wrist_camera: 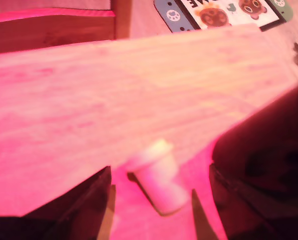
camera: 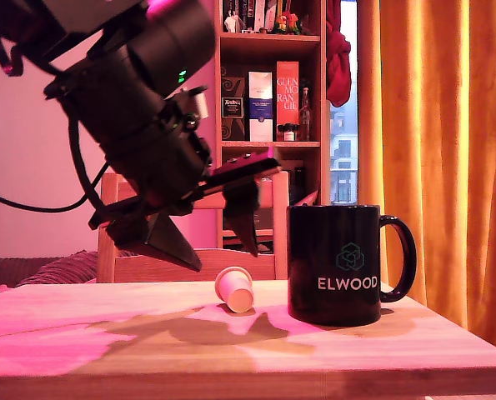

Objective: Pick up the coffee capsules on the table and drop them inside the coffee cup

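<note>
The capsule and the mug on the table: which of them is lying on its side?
The cream coffee capsule lies on its side, under the open gripper. The black ELWOOD mug stands upright to the exterior view's right of it.

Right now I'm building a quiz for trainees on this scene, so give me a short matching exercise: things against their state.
Things:
1. cream capsule
2. coffee cup
3. gripper

States:
A. upright, handle toward the exterior view's right
B. open, held above the table
C. lying on its side

Pairs: 1-C, 2-A, 3-B
</note>
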{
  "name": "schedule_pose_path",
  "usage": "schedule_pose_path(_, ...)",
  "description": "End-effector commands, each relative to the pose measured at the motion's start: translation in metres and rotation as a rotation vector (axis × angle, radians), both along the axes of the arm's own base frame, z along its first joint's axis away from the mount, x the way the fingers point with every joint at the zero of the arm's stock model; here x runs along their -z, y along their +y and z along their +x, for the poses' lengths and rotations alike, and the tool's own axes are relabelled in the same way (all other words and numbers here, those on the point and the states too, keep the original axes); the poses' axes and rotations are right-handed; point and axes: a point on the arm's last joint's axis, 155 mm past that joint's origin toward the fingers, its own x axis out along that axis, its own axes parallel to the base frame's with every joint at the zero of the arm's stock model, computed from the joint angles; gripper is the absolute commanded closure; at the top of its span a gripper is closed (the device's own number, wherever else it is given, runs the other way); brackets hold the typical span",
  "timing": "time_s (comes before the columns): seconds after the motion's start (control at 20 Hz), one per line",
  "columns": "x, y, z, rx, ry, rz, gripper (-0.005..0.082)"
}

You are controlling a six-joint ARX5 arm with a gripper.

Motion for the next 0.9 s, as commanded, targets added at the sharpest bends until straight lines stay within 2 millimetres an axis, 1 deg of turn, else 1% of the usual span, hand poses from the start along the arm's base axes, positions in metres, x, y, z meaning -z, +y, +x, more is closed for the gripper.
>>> schedule_pose_path(0.0,0.016,0.002,-0.003,0.018,0.029,0.01,0.0204)
schedule_pose_path(0.1,0.022,-0.004,-0.007,0.051,0.055,-0.007,0.0204)
schedule_pose_path(0.25,0.033,-0.007,-0.012,0.071,0.081,0.003,0.0204)
schedule_pose_path(0.65,0.042,-0.002,-0.013,0.075,0.089,0.042,0.0204)
schedule_pose_path(0.85,0.055,-0.001,-0.015,0.077,0.114,0.061,0.0207)
